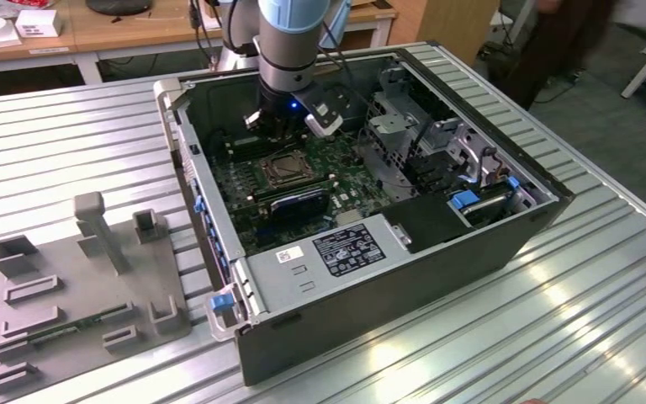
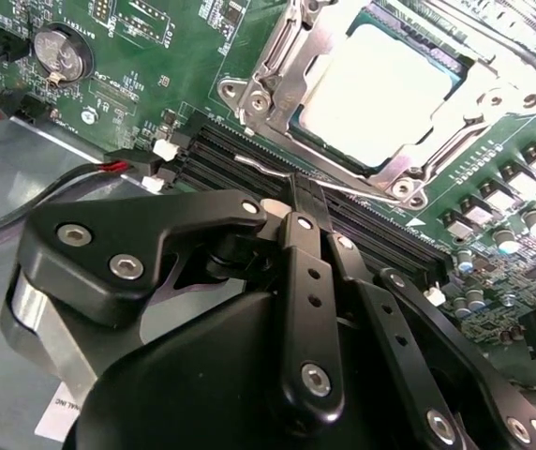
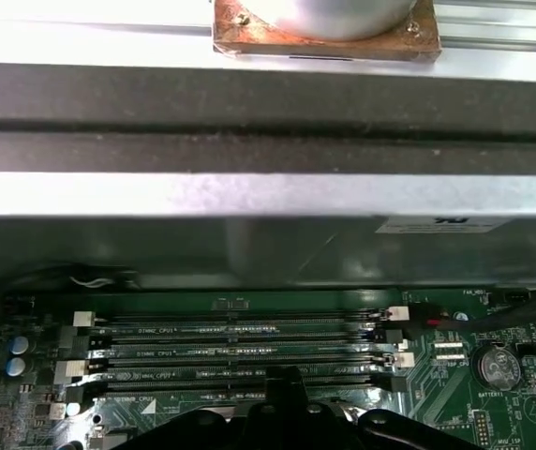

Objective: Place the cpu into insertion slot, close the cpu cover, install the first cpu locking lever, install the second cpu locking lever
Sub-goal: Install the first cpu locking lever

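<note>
Gripper (image 2: 304, 192): lowered inside the computer case (image 1: 413, 278), at the edge of the insertion slot nearest the memory slots; fingers are drawn together with no gap seen between them
Arm (image 1: 295, 50): reached down into the open case from above, toward the case's far wall in the exterior view
Locking lever (image 2: 260, 166): thin bent metal rod lying along the slot's edge; its free end is met by the fingertips, and it is not clamped there
Cpu (image 2: 380, 89): seated flat in the insertion slot, silvery top exposed through the cover's cut-out
Cpu cover (image 2: 482, 89): folded down over the cpu, framing it on all sides
Insertion slot (image 1: 265, 172): set near the middle of the motherboard (image 2: 156, 75)
Memory slots (image 3: 240, 342): long black rows, just beside the insertion slot and under the gripper
Coin battery (image 2: 57, 52): mounted near a corner of the motherboard, well apart from the slot
Table (image 1: 54, 151): ribbed metal; the case is laid on it on its side, open face up
Fixture tray (image 1: 132, 311): grey, placed near the table's edge at the exterior view's left, apart from the case
</note>
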Robot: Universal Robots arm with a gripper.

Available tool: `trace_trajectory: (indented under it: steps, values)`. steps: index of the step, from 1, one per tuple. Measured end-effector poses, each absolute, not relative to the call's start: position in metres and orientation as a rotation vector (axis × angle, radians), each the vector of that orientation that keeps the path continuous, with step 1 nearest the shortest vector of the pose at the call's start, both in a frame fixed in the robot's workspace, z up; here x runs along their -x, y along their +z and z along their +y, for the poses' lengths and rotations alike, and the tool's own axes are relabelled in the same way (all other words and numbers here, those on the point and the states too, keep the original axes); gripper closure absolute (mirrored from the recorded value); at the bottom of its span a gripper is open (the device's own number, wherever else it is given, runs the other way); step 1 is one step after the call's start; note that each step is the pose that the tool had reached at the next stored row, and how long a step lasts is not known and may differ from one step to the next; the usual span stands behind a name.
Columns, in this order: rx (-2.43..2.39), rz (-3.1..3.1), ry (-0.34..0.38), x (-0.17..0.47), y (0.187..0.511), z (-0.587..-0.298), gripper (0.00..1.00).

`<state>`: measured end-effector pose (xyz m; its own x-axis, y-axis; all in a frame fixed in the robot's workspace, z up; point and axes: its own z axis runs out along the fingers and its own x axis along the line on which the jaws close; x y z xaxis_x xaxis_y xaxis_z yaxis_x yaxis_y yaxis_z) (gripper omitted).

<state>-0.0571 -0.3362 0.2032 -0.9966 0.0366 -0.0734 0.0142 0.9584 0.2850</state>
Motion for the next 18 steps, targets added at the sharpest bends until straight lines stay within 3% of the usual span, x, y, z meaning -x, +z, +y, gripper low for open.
trace_trajectory:
  steps: [18]
  values:
    - [-0.039,3.033,0.432,0.054,0.1984,-0.3342,0.89]
